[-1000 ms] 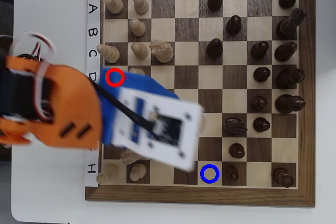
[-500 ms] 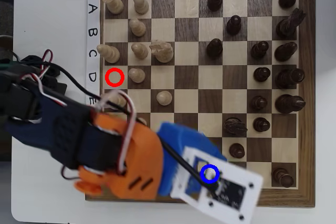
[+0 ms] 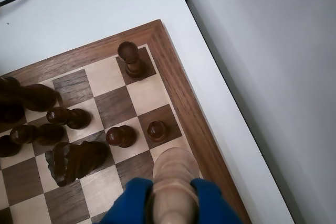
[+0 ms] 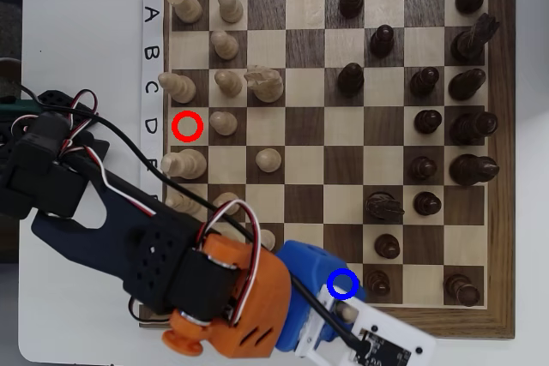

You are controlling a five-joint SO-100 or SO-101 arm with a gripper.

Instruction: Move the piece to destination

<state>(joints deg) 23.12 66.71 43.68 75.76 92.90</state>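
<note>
In the wrist view the gripper (image 3: 172, 205) is clamped on the piece (image 3: 174, 182), a pale cream wooden chess piece with a ribbed, rounded top that stands up between the two blue fingers (image 3: 128, 203) at the bottom edge of the picture. The piece sits over the chessboard (image 3: 173, 72) close to its dark wooden rim, near the board's corner; its base is clear of the board. Just beyond it stand two dark pawns (image 3: 157, 130), side by side on neighbouring squares, and farther off a taller dark piece (image 3: 129, 59) occupies the corner square. A dark knight (image 3: 73, 161) lies to the left of the pawns in this view, with more dark pieces crowded at the left edge. In the overhead view the arm (image 4: 129, 237) reaches in from the left — black links, an orange motor housing, then the blue gripper body (image 4: 304, 285) with its white camera board at the lower edge of the board. The blue ring (image 4: 343, 284) marking the destination shows right at the edge of that gripper body, in row H, with a dark pawn (image 4: 378, 283) just to its right. The red ring (image 4: 187, 127) lies on D1, well apart, and the piece itself is hidden under the gripper from above. The board rests on a white tabletop (image 4: 77, 23).
</note>
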